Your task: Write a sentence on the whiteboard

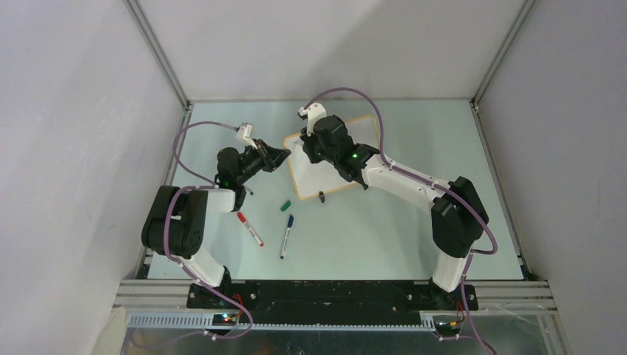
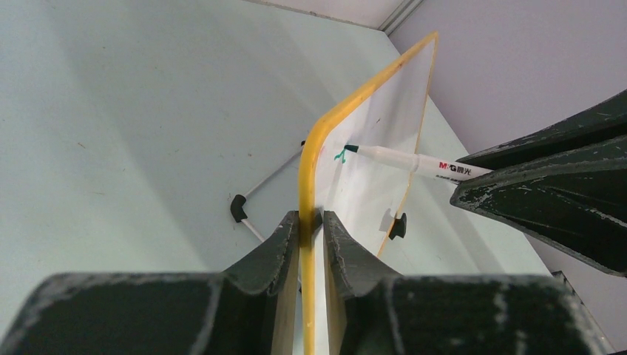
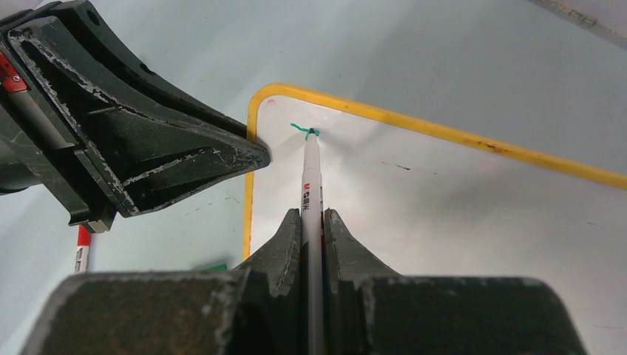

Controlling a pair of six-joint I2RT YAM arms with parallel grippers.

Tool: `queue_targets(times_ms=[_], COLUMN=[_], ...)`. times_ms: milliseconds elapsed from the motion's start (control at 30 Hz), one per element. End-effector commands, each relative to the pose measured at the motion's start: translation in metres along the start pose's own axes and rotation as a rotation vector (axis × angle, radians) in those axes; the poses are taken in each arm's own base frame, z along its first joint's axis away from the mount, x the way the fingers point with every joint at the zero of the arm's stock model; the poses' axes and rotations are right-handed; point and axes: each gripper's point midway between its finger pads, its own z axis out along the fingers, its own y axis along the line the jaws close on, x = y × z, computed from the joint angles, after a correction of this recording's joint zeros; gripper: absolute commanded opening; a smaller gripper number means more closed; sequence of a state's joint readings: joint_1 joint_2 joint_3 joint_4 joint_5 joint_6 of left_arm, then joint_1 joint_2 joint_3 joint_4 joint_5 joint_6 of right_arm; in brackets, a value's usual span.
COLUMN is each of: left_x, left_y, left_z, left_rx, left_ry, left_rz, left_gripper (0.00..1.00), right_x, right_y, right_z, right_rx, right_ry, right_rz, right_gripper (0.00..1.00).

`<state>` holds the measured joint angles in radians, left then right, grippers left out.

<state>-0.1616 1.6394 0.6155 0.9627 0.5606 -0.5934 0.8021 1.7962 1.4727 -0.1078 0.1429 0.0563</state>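
Yellow-framed whiteboard (image 2: 384, 126) edge in left pincer (image 2: 311, 220); marker (image 3: 310, 174) in right pincer (image 3: 313, 216).

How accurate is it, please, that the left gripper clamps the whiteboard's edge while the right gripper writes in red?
Only the colour is wrong: the right wrist view shows the marker in the right gripper writing green on the whiteboard.

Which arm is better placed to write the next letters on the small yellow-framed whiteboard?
The right arm. The right gripper is shut on the white-barrelled green marker, tip touching the yellow-framed whiteboard at the first green stroke. The left gripper clamps the board's edge, steadying it.
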Motion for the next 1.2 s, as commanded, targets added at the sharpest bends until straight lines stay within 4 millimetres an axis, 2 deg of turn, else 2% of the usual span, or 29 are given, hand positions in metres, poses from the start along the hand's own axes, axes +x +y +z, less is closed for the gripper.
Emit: queue_targets(times_ms=[0,367,1167], left_x=[-0.025,-0.025,-0.024], left_y=[-0.022,-0.022,-0.021], left_z=[0.003,0.003,0.003], left_rx=[0.069,0.069,0.064], left_ry=[-0.056,-0.055,-0.053], left_rz=[0.08,0.081,0.083], left_gripper=[0.21,0.21,0.2], right_x=[-0.02,-0.005,0.026], right_y=[-0.001,0.0,-0.003], right_z=[0.002,0.002,-0.014], right_rx=[0.005,-0.002,-0.002], right_ry=[-0.039,0.001,0.062], right_rz=[0.016,0.014,0.034], right_gripper=[0.0,0.0,0.0])
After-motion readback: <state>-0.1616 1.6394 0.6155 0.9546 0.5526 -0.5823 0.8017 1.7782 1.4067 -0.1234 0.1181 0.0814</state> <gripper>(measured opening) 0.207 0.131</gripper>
